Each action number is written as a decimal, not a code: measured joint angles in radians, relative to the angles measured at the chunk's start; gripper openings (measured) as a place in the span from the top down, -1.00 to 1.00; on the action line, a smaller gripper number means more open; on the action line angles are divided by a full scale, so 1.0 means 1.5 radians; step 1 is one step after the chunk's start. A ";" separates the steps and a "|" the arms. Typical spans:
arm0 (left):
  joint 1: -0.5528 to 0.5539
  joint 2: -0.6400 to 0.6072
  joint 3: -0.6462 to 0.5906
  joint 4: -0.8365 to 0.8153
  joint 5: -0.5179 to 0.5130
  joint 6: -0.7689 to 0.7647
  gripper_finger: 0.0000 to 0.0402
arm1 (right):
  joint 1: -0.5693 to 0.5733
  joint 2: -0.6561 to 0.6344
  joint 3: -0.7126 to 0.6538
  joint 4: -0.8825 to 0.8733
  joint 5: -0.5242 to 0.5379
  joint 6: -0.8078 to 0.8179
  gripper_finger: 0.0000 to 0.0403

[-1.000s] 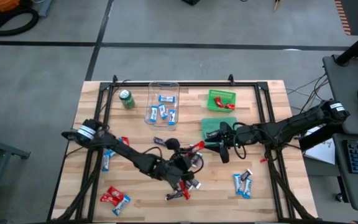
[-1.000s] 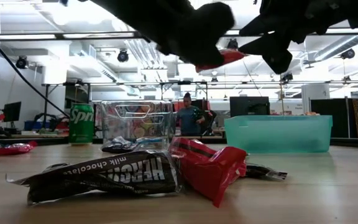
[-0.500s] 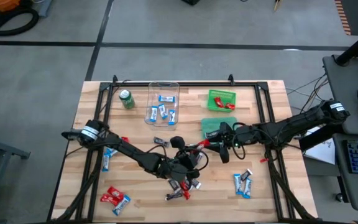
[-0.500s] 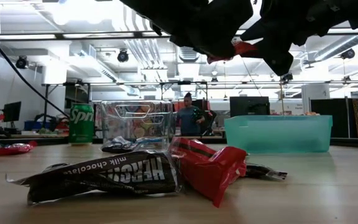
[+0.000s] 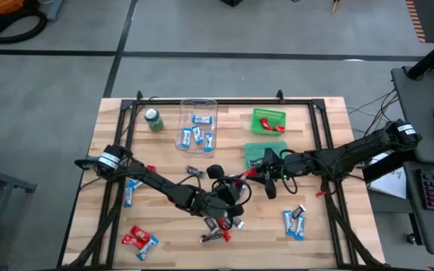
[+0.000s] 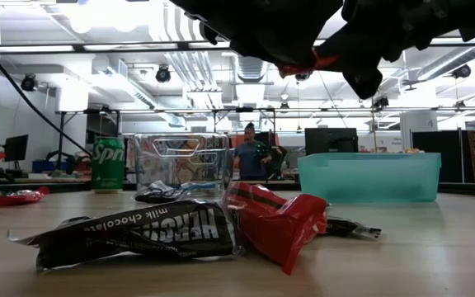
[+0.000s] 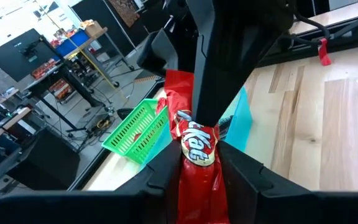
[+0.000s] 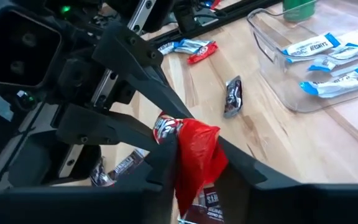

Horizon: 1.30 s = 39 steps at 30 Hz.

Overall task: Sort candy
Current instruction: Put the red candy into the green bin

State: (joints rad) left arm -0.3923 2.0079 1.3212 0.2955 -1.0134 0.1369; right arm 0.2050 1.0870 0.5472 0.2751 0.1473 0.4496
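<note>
Both pincers meet above the middle of the table [image 5: 330,120]. The left pincer [image 7: 194,163] is closed on a red candy bar [image 7: 191,140]. The right pincer [image 8: 194,163] is pinched on the other end of the same bar, near the teal bin [image 5: 256,155]. More candy [image 5: 218,226] lies below them.

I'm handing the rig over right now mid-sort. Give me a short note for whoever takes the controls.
Left claw and right claw both grip one red candy in mid-air over the table's middle: a handoff.
Done: blue-and-white bars in the clear bin, red ones in the green basket.
The teal bin shows a candy bar inside.
Left: loose candy pile near the front, more at the left and right.
</note>
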 joint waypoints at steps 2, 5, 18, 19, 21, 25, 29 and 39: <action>0.000 0.000 -0.002 0.000 0.001 -0.004 0.61 | 0.000 0.000 0.000 0.000 0.000 -0.006 0.78; 0.000 0.000 -0.004 -0.006 0.001 -0.005 0.56 | 0.000 -0.001 0.000 -0.001 -0.008 -0.018 0.90; 0.000 -0.001 -0.006 -0.059 0.001 -0.110 0.19 | -0.035 -0.012 0.000 -0.015 -0.014 -0.020 0.92; 0.000 -0.001 -0.006 -0.062 0.001 -0.114 0.16 | -0.048 -0.013 0.000 -0.021 -0.015 -0.016 0.92; 0.000 -0.003 -0.006 -0.065 0.000 -0.120 0.12 | -0.080 -0.018 0.010 -0.067 -0.016 -0.009 0.92; -0.001 -0.008 -0.009 -0.065 0.001 -0.125 0.09 | -0.171 -0.021 0.056 -0.218 0.001 -0.023 0.92; -0.001 -0.017 -0.019 -0.072 0.001 -0.125 0.09 | -0.276 -0.018 0.111 -0.365 0.044 -0.042 0.93; 0.005 -0.030 -0.021 -0.136 0.000 -0.131 0.09 | -0.521 -0.016 0.121 -0.434 0.052 -0.073 0.93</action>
State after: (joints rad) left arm -0.3847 1.9625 1.2896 0.0909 -1.0134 -0.0603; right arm -0.5762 1.0635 0.7291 -0.3756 0.2252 0.3397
